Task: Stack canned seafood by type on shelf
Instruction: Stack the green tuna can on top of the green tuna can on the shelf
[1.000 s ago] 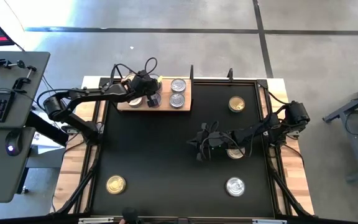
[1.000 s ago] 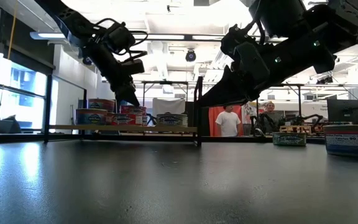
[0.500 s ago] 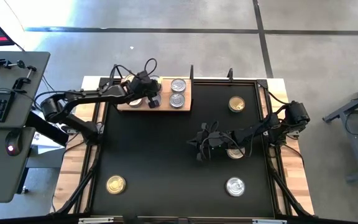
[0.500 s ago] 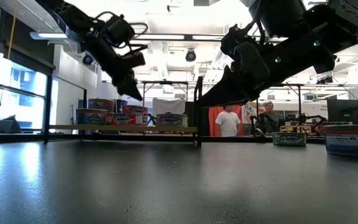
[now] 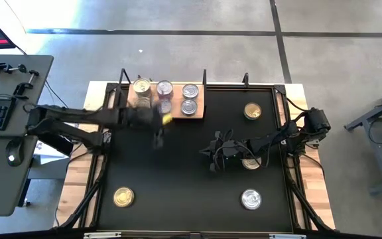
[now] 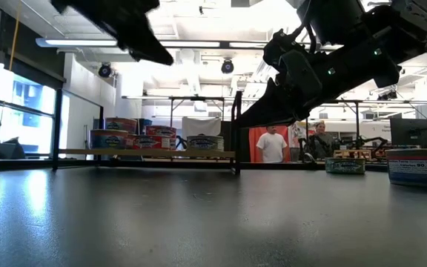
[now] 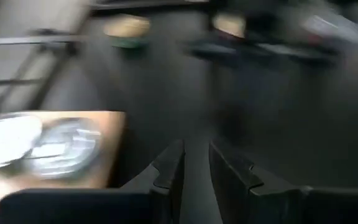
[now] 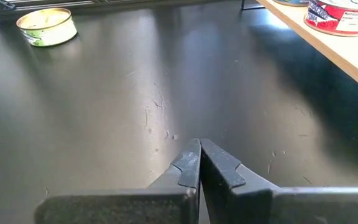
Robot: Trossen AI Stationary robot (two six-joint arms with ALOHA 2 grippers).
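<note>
High view: the tins that have reached the shelf sit in a cluster along the far edge of the black surface. Two gold and silver lids stand at the left end of the wooden board, with one more blurred lid just in front of them, and two silver lids lie one behind the other toward its right end. From table height, the labelled sides show at more than one level, so some of these look stacked, though how many lie under each lid cannot be told.

Four tins are still loose on the surface: a gold tin near the far right corner, a gold-lidded one near the front left, a silver one near the front right, and another partly hidden under the right arm. So the job looks a little over half done, with sorting by kind still to be checked.

The left claw shows as a motion smear over the surface just in front of the shelf. Its wrist picture shows the fingers slightly parted with nothing between them, so it is released and carrying no tin.

The right claw hangs over the middle of the surface, clenched tight on nothing.
</note>
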